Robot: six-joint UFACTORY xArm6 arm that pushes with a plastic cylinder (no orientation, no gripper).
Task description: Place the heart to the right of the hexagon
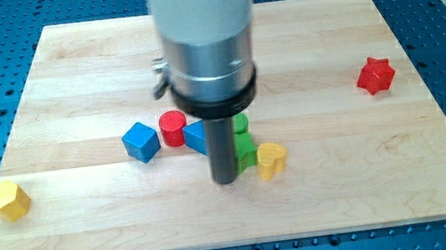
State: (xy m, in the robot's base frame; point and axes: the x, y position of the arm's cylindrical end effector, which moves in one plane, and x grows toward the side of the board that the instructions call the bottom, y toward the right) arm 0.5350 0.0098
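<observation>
Barely begun: yellow heart (272, 160) sits well right of yellow hexagon (8, 201); my tip (227, 180), bare rod, nothing held, rests just left of heart.

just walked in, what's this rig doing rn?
The arm is pushing blocks around a wooden board with its rod. My tip sits at the view's left of the yellow heart, right beside it, with green blocks just behind. The yellow hexagon is far off at the board's left edge, so the heart is already on its right but far from it. A blue cube, red cylinder and another blue block cluster nearby; a red star sits alone at the view's right.
</observation>
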